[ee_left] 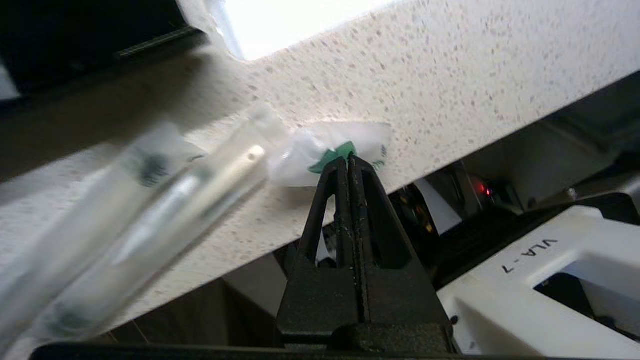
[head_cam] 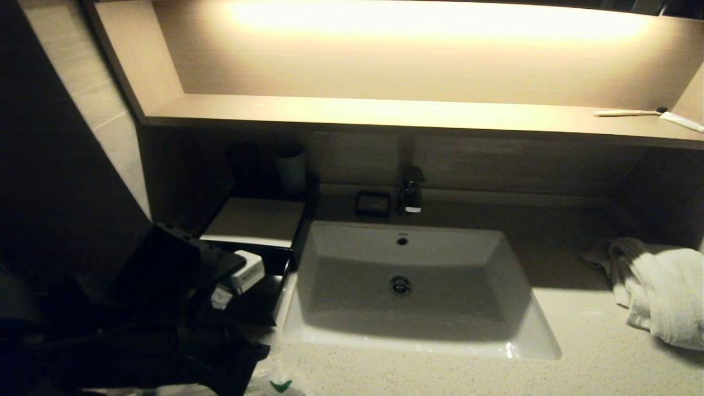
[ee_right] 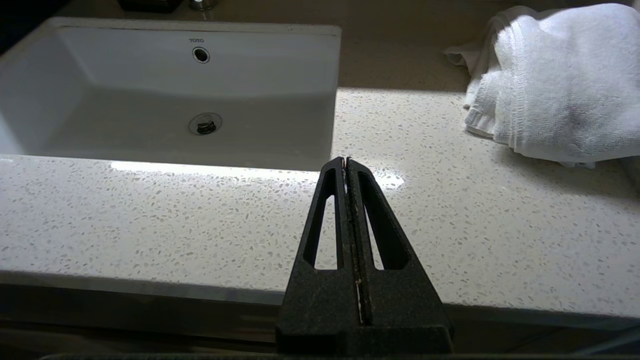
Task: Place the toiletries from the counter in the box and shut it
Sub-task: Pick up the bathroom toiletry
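Observation:
My left gripper [ee_left: 347, 159] is shut, its tips pinched on the green-marked edge of a clear-wrapped white sachet [ee_left: 345, 147] near the front edge of the speckled counter [ee_left: 450, 60]. Long slim wrapped sticks [ee_left: 150, 200] show blurred close beside it. In the head view the dark left arm [head_cam: 165, 308] covers the gripper, and a green-marked sachet [head_cam: 281, 385] shows at the bottom edge. The black box [head_cam: 256, 220] with its cream top stands left of the basin. Its drawer [head_cam: 258, 300] is pulled out and holds a white item [head_cam: 247, 272]. My right gripper [ee_right: 346, 160] is shut and empty over the counter's front edge.
The white basin [head_cam: 440, 258] sits mid-counter with a faucet [head_cam: 411, 192] and a small black dish [head_cam: 373, 203] behind it. A pale cup [head_cam: 290, 168] stands behind the box. A white towel [head_cam: 660, 291] lies at the right. A toothbrush [head_cam: 627, 113] and tube [head_cam: 682, 121] rest on the lit shelf.

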`<state>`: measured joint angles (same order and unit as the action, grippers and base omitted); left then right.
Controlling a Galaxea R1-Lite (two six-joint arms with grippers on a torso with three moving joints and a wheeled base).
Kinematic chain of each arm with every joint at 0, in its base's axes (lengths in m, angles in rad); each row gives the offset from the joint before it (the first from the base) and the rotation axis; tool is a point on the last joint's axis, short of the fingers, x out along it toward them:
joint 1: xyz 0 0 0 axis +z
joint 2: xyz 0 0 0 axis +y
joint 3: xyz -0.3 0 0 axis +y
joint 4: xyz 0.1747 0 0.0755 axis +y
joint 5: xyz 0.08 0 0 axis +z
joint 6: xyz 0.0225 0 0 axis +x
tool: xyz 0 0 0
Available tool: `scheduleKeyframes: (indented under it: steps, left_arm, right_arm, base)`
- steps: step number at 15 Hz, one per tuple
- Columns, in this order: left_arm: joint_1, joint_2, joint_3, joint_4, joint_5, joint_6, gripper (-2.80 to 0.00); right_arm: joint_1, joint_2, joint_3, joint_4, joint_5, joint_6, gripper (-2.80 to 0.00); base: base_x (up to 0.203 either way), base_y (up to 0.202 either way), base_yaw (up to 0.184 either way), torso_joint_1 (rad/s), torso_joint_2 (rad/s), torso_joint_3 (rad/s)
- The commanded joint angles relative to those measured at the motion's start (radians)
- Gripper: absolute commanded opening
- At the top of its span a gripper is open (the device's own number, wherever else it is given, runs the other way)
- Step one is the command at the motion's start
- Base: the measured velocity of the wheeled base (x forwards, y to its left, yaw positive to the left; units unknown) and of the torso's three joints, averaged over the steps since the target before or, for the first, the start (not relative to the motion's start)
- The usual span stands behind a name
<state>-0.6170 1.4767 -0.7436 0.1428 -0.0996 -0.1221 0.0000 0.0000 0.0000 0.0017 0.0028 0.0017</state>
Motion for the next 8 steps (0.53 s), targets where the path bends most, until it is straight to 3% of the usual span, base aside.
scheduleKeyframes:
  steps: [1, 8]
  left_arm:
    - [-0.009, 0.032, -0.003, 0.004, 0.001, -0.002, -2.80]
    - [-0.015, 0.036, -0.077, 0.169, 0.005, -0.005, -2.80]
  right_arm:
    - [0.000, 0.000, 0.000, 0.000, 0.000, 0.000, -2.80]
    - [0.000, 0.000, 0.000, 0.000, 0.000, 0.000, -2.80]
  base:
    - [0.000, 0.000, 0.000, 0.000, 0.00, 0.000]
    - [0.000, 0.000, 0.000, 0.000, 0.00, 0.000]
